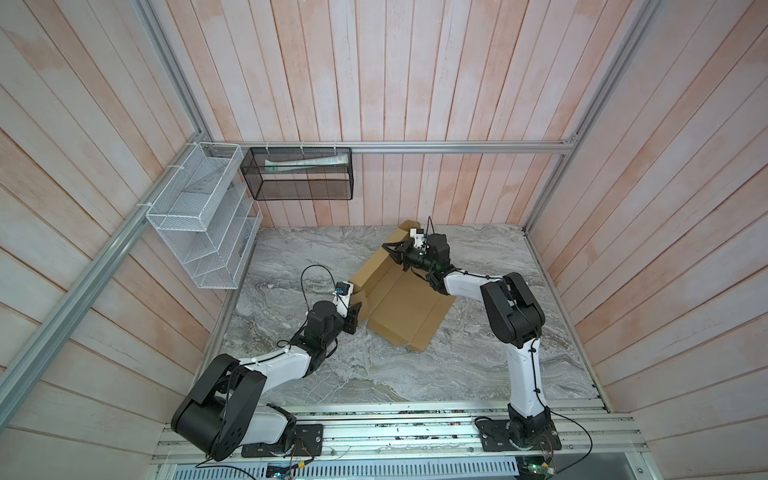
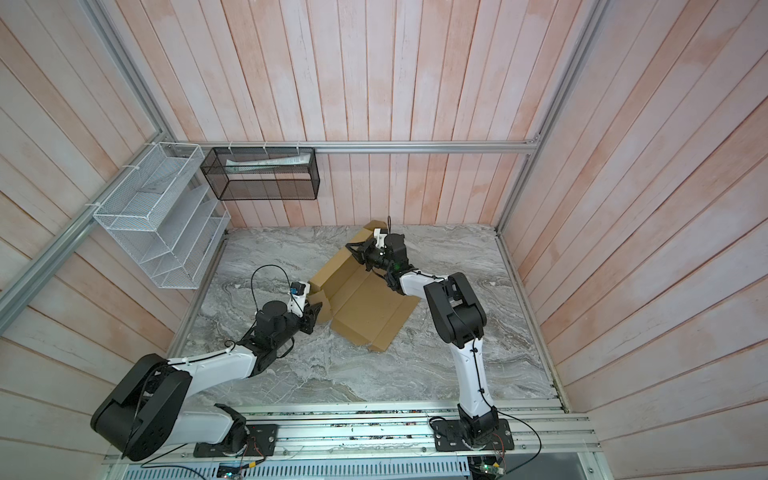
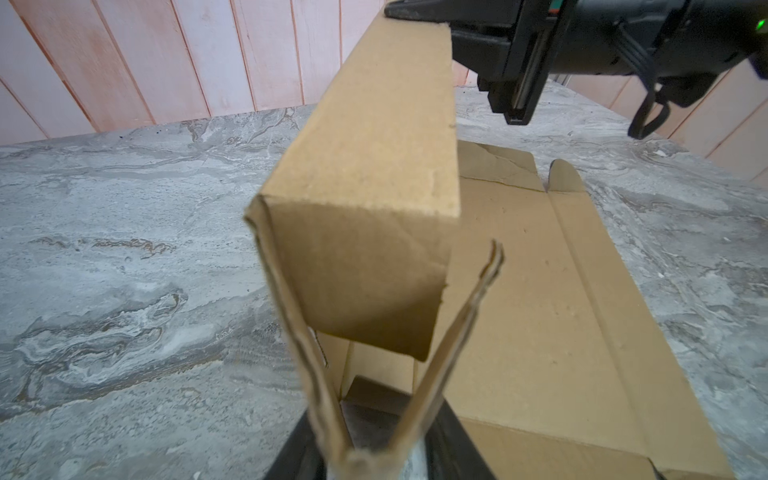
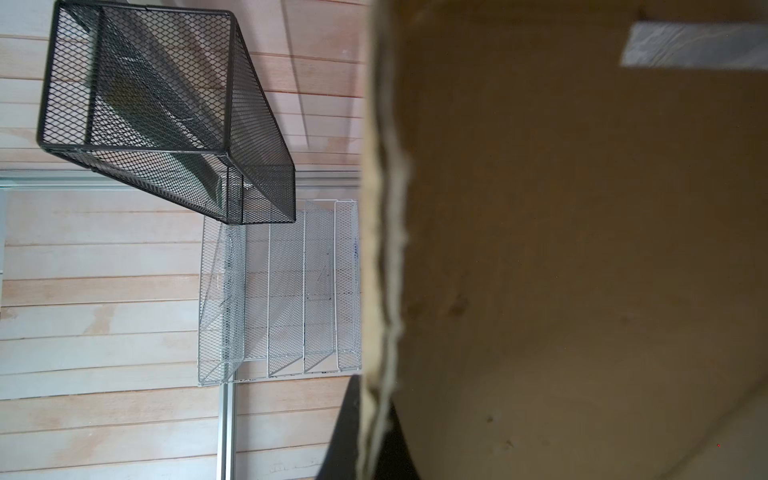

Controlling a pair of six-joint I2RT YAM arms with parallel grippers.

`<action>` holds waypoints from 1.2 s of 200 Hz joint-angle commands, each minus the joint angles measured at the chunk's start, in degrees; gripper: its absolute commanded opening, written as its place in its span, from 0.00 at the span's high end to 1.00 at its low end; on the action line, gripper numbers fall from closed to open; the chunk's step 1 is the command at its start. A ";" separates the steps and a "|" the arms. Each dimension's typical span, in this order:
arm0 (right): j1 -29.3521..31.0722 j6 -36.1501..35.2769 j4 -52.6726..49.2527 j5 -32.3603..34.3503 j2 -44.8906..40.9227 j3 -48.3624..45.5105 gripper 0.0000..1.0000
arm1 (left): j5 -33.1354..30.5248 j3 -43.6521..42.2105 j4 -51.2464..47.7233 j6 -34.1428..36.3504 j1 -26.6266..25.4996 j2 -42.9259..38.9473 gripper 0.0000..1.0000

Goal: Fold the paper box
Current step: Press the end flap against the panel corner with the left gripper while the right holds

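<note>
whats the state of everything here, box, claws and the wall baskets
paper box: half folded, one long wall raised, base flat
left claw: around the near end flaps, grip unclear
right claw: shut on the raised wall's far end
black mesh basket: hanging, white papers inside
white mesh rack: hanging, contents unclear

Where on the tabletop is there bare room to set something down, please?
Bare marble table lies in front of the paper box, between the left arm and right arm; also in the far-left corner below the white rack, and between the right arm and the side wall. Crowded: the middle, where the left gripper and right gripper meet the box.
</note>
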 commanded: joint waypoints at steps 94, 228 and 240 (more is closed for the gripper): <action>0.33 0.88 1.51 0.39 -0.95 -0.72 1.00 | -0.66 7.74 -1.28 -1.90 -2.46 5.34 0.60; 0.41 2.93 4.45 4.11 -4.14 -7.29 1.00 | -21.05 15.92 -3.43 -10.30 -8.48 13.73 0.61; 0.51 3.21 5.06 4.29 -4.32 -8.05 1.00 | -22.29 16.32 -3.79 -10.62 -8.56 14.02 0.63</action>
